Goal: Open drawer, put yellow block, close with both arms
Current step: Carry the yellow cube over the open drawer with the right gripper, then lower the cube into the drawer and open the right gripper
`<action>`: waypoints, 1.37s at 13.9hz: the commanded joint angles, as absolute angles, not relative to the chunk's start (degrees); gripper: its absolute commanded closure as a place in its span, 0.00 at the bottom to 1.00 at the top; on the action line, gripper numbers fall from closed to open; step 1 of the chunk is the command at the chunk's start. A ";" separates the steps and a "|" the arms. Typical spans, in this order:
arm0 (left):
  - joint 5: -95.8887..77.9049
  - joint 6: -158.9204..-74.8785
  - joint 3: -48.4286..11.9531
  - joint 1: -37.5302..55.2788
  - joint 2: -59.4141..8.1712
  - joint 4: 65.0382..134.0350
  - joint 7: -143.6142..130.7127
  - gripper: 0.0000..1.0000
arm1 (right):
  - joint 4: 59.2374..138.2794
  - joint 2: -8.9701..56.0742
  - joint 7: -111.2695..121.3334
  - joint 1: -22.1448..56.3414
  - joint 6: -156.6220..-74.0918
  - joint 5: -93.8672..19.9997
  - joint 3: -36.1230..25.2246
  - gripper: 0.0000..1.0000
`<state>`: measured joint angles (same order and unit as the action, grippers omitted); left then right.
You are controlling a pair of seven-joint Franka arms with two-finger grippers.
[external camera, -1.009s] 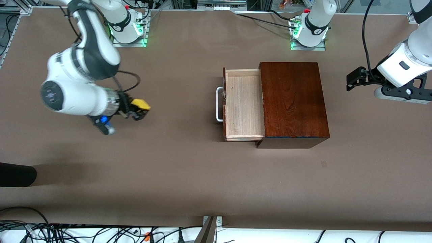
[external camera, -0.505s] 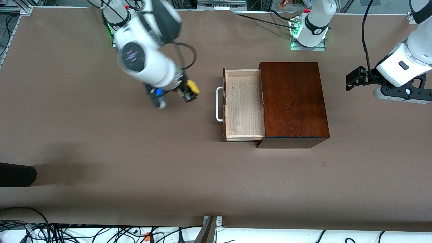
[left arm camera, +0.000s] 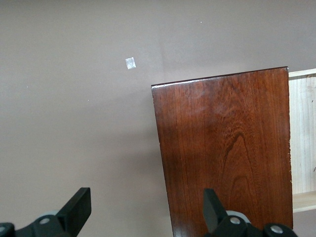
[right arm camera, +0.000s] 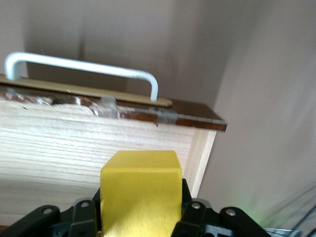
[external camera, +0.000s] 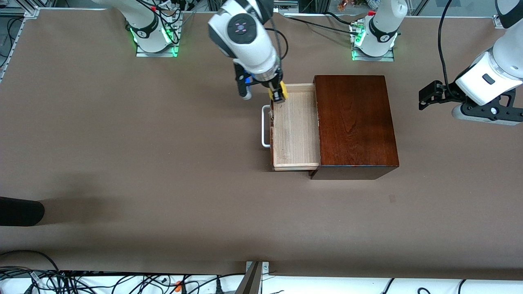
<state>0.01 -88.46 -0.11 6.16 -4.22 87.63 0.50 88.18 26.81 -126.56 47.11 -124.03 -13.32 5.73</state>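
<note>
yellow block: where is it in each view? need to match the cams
Front view: block held in the shut right gripper, over the drawer's corner nearest the arm bases.
Left wrist view: not in it; only the box and a strip of drawer.
Right wrist view: block at bottom centre, between the fingers.
Shared landmark: the pale drawer tray, in all three.

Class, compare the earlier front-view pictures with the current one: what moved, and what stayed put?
The right gripper, shut on the yellow block, swung from the right arm's end of the table to above the open drawer, at the corner nearest the bases. The block was held throughout. The drawer, the wooden box and the waiting, open left gripper stayed as they were.
</note>
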 commanded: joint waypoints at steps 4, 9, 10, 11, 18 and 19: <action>0.88 -88.51 -0.26 6.33 -3.60 87.45 -0.08 0.00 | 82.18 34.63 -135.08 50.62 -125.51 -7.56 4.75 0.90; 1.32 -88.42 -0.26 6.68 -3.78 86.75 -0.18 0.00 | 82.09 37.44 -138.07 51.24 -127.35 -6.69 4.48 0.89; 1.23 -88.50 -0.26 6.68 -3.87 86.57 -0.09 0.00 | 82.09 37.96 -138.16 51.24 -127.70 -6.24 4.48 0.89; 1.23 -88.51 -0.26 6.59 -3.87 86.49 0.00 0.00 | 82.09 38.32 -138.16 51.33 -128.14 -6.15 4.48 0.88; 1.23 -88.59 -0.26 6.77 -3.96 86.31 0.53 0.00 | 81.31 38.32 -138.16 51.50 -127.53 -3.87 4.48 0.00; 1.23 -88.59 -0.26 6.85 -3.96 86.31 0.53 0.00 | 80.25 37.54 -138.08 51.42 -126.05 -3.95 4.48 0.00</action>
